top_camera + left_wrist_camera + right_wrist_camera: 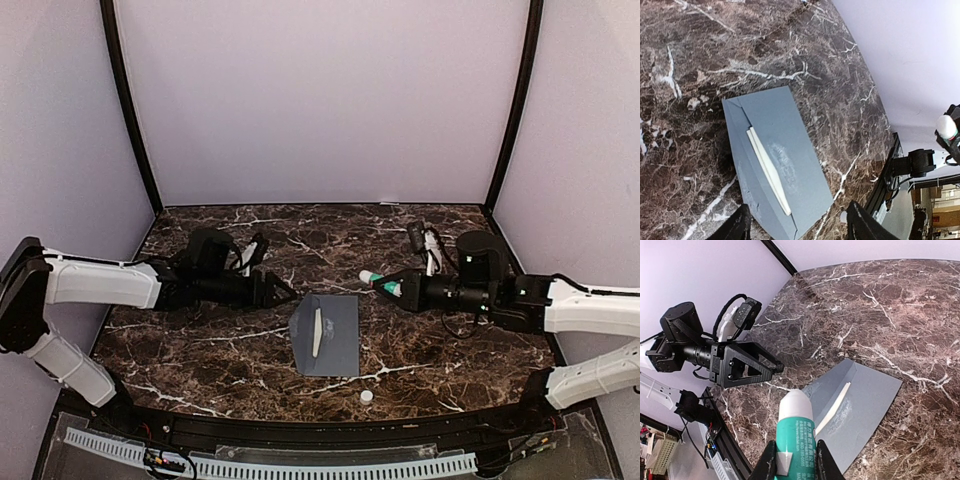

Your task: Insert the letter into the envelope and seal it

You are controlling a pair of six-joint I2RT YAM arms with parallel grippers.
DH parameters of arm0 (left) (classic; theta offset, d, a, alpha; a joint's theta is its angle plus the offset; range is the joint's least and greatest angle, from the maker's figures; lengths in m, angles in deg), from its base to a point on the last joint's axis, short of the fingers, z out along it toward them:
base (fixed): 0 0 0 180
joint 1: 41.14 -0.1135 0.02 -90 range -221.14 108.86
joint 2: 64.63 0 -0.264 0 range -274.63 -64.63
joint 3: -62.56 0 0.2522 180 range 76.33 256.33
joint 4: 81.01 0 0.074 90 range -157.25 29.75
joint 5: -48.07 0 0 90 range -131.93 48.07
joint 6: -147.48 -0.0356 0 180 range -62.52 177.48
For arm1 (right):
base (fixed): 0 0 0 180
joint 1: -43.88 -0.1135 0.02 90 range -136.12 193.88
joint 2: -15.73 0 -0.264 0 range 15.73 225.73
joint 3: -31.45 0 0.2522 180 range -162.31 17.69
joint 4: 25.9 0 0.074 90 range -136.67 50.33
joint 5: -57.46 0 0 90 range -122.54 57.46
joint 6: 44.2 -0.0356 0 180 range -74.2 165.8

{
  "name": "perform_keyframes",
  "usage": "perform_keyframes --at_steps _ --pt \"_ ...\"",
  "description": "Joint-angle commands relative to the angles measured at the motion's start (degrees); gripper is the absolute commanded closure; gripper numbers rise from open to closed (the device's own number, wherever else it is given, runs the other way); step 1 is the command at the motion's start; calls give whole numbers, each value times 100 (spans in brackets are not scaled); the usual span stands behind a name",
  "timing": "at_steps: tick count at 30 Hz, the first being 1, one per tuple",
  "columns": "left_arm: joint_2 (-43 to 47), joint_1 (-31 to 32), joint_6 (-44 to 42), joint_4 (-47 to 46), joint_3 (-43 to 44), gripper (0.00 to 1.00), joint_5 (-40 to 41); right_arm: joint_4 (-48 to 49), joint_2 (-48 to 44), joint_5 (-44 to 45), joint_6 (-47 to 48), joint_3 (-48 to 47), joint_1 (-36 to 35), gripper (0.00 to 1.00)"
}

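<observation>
Envelope lies flat mid-table, btw. the two arms, its long side running near to far. We see the letter only as a thin cream strip at the mouth, so most of it looks tucked in. The flap looks open & points left.

Our left claw has its fingers wide apart, holds nothing & hangs just far-left of the flap. Our right claw is clamped on a glue stick, white tip aimed left, just off the envelope's far right corner.

We think glue on the flap comes next. The flap is on the side away from the stick, so the right arm can pass the stick to the open left claw. The left claw is nearer for folding.
</observation>
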Motion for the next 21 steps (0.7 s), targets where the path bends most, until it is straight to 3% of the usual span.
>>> perform_keyframes --at_steps 1,7,11,15,21 --pt "344 16 23 -139 -90 36 291 1078 -269 -84 -117 268 42 100" --pt "766 148 561 -1061 -320 35 -62 2358 -404 -418 -353 800 34 100" --pt "785 611 462 -1489 29 35 -306 3031 -374 -609 -380 952 26 100" --pt "672 1143 480 -2196 367 33 -634 3253 -284 -734 -323 887 9 100" --pt "436 1271 903 -3095 577 28 -1172 3437 -136 -992 -312 799 -43 100"
